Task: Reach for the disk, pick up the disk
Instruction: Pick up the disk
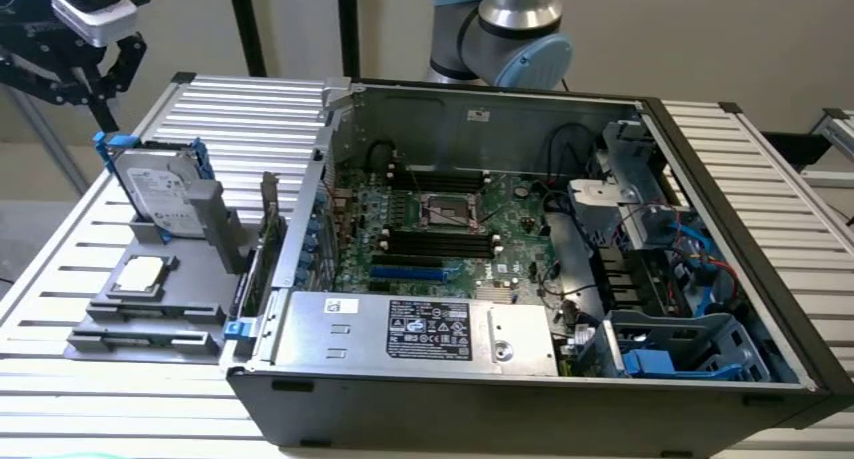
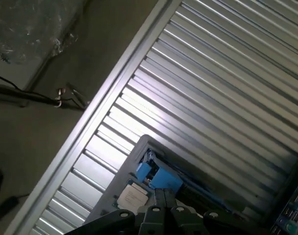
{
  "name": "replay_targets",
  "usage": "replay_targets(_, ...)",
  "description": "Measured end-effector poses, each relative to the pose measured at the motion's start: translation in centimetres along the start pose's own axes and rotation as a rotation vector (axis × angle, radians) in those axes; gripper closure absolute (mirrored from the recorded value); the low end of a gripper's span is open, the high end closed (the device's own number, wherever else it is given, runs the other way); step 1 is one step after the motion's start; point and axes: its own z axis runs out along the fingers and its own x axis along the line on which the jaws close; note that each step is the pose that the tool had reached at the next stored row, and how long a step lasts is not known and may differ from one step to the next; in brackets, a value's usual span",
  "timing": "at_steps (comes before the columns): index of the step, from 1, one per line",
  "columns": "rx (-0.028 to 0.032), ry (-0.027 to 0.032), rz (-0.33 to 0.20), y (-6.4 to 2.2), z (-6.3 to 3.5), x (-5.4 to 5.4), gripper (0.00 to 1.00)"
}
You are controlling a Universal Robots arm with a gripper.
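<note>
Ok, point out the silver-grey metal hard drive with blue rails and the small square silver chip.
silver-grey metal hard drive with blue rails [image 1: 158, 194]: exterior view, on its labelled face.
small square silver chip [image 1: 140, 272]: exterior view, centre of its top.

Disk [image 1: 158, 191]: you have a silver-grey metal body, a white paper-like label and bright blue plastic rails [image 1: 200, 154]. 
Table [image 1: 240, 104]: ribbed bare metal with a satin finish. In your wrist view the slats [image 2: 222, 73] catch the light in bright streaks. 
Holder [image 1: 224, 234]: matt grey plastic. 
Chip [image 1: 140, 274]: smooth silver metal top. 
Case [image 1: 534, 404]: matt black outside, dull grey sheet metal inside. 
Board [image 1: 501, 204]: green, matt. 
Arm [image 1: 514, 39]: shiny metal collar and a light blue plastic cap.
</note>
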Motion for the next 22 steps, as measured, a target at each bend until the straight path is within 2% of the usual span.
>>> replay_targets(22,0.0005,0.0142,-0.400,0.00,0.06,0.00,0.89)
